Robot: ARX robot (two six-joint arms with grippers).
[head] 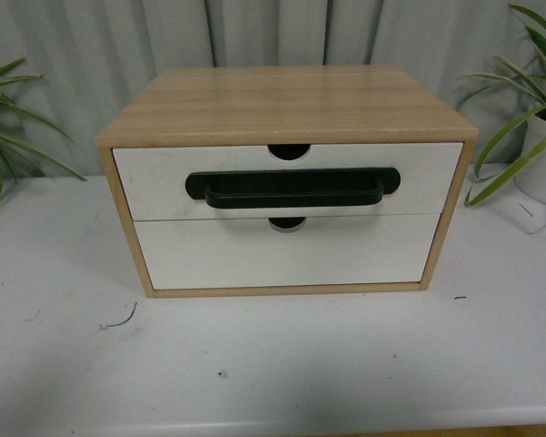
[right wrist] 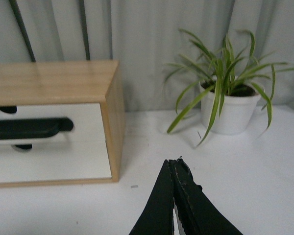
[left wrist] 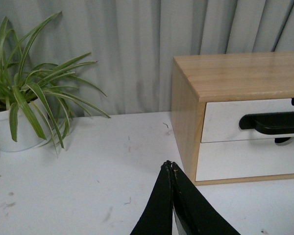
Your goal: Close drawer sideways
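Note:
A light wood cabinet stands on the white table. Its upper drawer has a white front, a long black bar handle and a half-round notch in the top edge; it is shut, flush with the white lower drawer front. The drawer also shows in the left wrist view and the right wrist view. Neither gripper shows in the front view. My left gripper is shut and empty, over the table off the cabinet's left corner. My right gripper is shut and empty, off its right corner.
A potted spider plant in a white pot stands left of the cabinet, another to its right, also seen in the front view. Grey curtain hangs behind. The table's front edge runs close below.

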